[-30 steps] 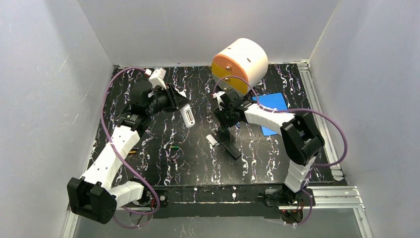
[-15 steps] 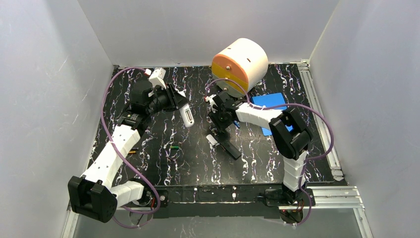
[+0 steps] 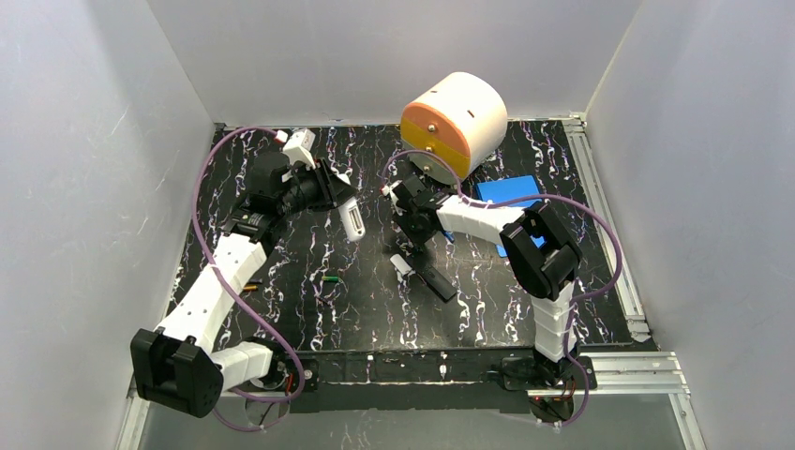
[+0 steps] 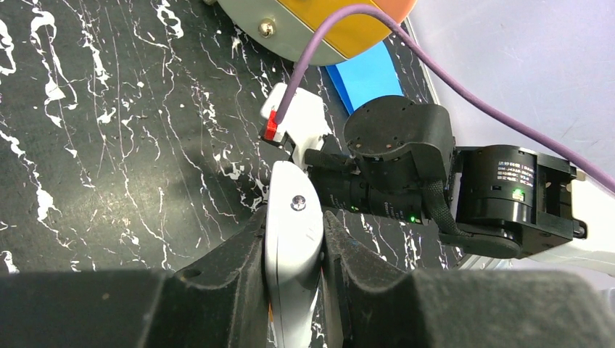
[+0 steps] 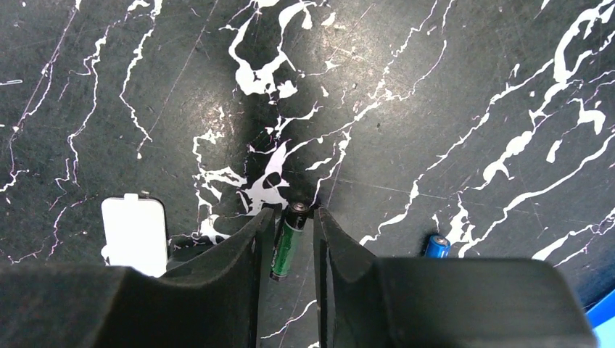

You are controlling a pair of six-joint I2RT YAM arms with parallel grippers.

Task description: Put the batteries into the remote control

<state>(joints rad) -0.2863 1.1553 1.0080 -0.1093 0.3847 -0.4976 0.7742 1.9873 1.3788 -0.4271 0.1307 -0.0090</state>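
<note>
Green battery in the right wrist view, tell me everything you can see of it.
The green battery is a slim cylinder in a glossy dark-green wrap, with a black cap at its far end. It sits lengthwise between the black fingers of the right gripper, which flank it closely on both sides; whether they press it is unclear. Below it is the black marbled table; I cannot tell if it rests there.

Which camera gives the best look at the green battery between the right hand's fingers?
Right wrist view: the green battery sits close up between the fingers of the right hand. In top external and left wrist, that arm blocks it.
</note>
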